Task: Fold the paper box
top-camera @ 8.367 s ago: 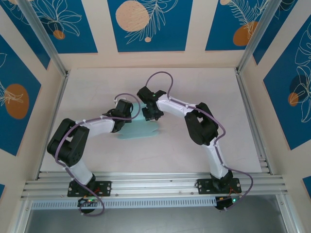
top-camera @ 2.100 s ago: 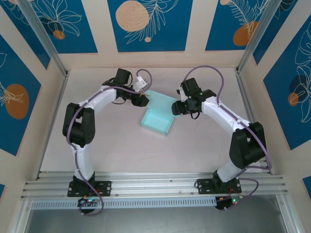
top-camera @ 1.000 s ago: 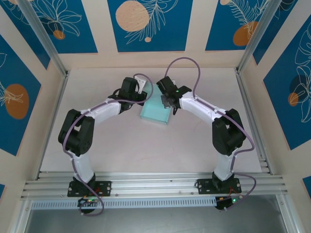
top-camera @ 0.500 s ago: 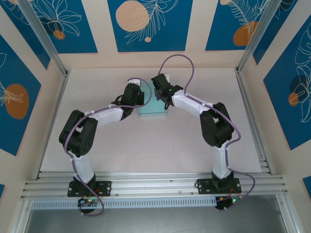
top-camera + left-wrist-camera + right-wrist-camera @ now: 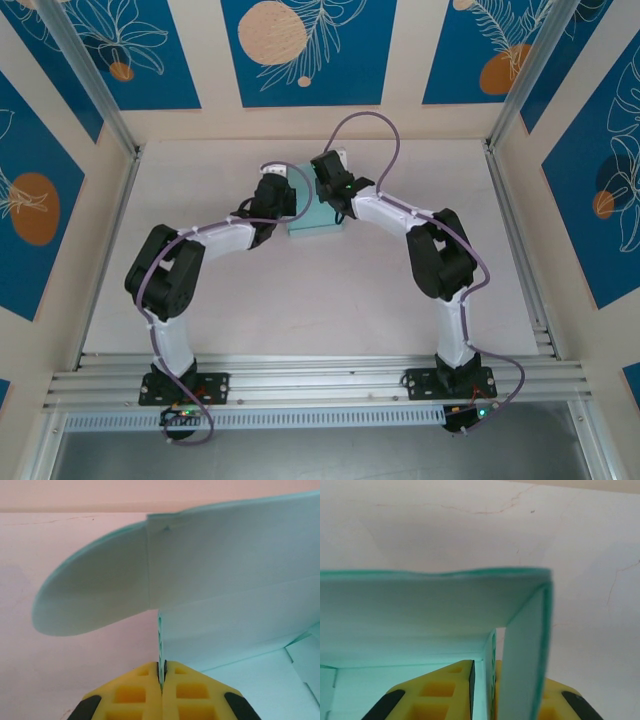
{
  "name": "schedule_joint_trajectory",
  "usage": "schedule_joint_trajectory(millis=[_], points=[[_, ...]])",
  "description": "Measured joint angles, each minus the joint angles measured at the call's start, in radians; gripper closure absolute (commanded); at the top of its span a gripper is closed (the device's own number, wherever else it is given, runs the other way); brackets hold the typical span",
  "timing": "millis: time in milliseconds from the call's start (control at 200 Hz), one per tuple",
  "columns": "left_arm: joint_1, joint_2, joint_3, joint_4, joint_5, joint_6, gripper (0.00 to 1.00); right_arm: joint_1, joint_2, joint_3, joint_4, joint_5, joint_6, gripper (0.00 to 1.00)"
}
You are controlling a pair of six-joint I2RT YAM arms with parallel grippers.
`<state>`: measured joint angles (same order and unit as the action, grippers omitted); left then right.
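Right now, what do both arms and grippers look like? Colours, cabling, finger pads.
Left arm and right arm: white link shells, black joint housings, a lilac cable tied along each. Left gripper and right gripper: yellow finger pads moulded with square recessed pockets, black at their outer lower corners.

I found the rig housed in a robotics lab test cell: a pale table boxed in by beige walls with blue leaf-print panels, aluminium extrusion posts, and a slotted rail carrying the left arm and the right arm.
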<state>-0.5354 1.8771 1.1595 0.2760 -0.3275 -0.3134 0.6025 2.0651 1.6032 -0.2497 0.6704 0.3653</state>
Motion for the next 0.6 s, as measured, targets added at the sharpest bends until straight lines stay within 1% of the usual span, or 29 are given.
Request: schedule_joint_trajectory(millis=[350,500,600], points=[[0.0,-0.01,-0.005,-0.031,0.008,-0.117,0.97,0.015,-0.029,-0.086,0.085,0.008,0.029,0.82],[-0.002,-0.052,-0.064,-0.017,0.027,-0.17,0.97,0.035,-0.07,-0.148,0.111,0.012,0.036,0.82],[-0.003,-0.072,-0.11,0.022,0.033,-0.204,0.97,0.056,-0.097,-0.188,0.116,0.026,0.046,0.82]])
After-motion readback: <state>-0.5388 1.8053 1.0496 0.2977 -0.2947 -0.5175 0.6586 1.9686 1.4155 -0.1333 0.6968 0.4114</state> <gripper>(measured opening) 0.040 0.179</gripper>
